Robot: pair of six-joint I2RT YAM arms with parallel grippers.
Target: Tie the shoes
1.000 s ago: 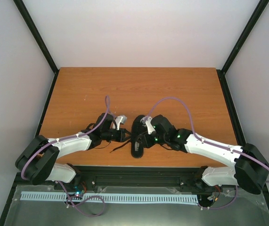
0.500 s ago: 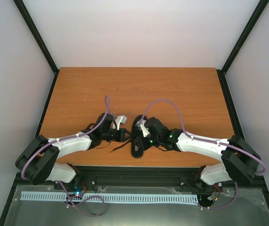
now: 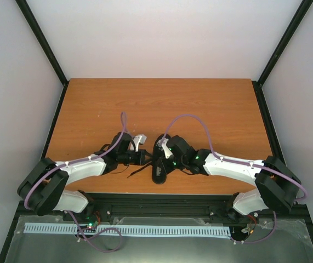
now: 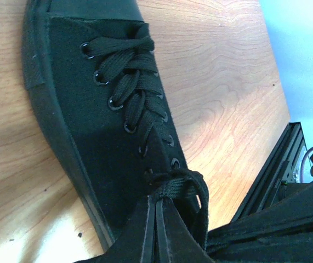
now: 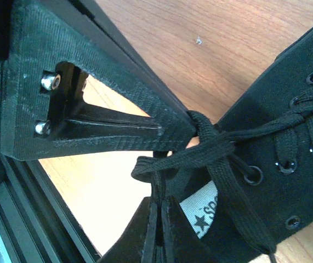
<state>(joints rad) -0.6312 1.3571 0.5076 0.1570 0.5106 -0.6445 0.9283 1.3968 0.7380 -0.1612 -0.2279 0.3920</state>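
Lacing is seen threaded through the eyelets [image 4: 114, 102] of the shoe [image 3: 159, 164], which lies on the worktop [image 3: 200, 109] close to its near edge. The left gripper [image 4: 155, 213] is closed flat on a strand of the laces [image 4: 126, 82] at the top of the lacing. The right gripper [image 5: 159, 219] is likewise pinched tight on a strand just beside it. A crossing of the two strands is formed there — a first overhand turn, it is judged, not yet drawn snug. A loop of lace is seen bent at the fingertips, but no finished bow, so finishing the loops, their wrap and the final tightening are judged left to do.
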